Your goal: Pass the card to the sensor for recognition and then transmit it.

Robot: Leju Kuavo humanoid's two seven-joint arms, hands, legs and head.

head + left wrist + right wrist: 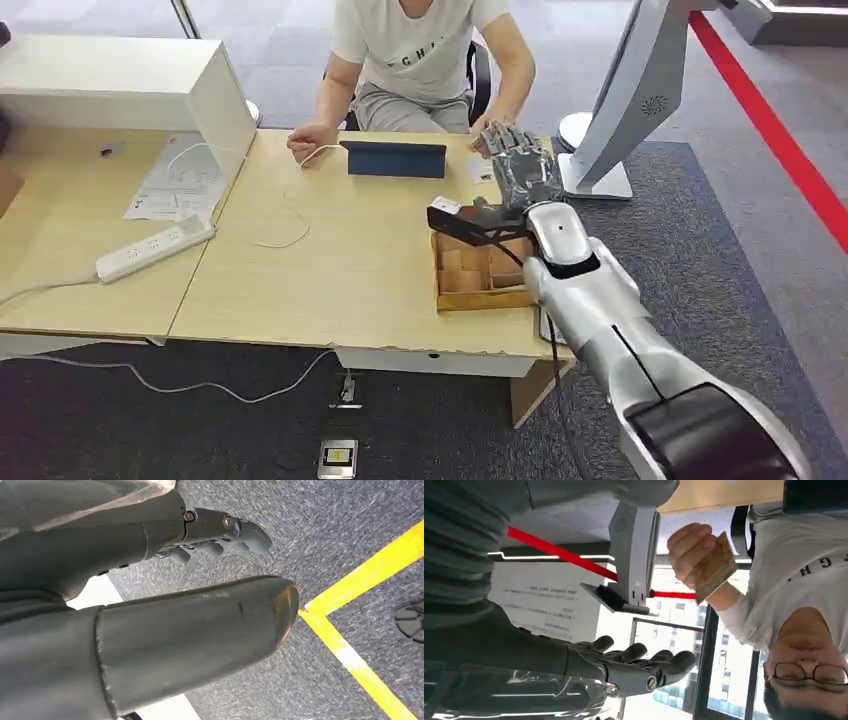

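A person's hand (691,547) holds the brownish card (714,570) just beyond my right hand (634,665), whose fingers are spread with nothing in them. Seen from the head, my right hand (517,160) reaches over the table's far right side, close to the person's hand (490,140). The dark flat sensor (395,158) stands on the table to the left of that hand. My left hand (215,535) hangs over the grey floor, fingers loosely bent and holding nothing.
A compartmented cardboard box (480,272) lies under my right forearm. A white kiosk stand (620,100) rises off the table's right end. A power strip (155,248), papers (175,185) and a white cable (285,225) lie on the left. The seated person (420,60) faces me.
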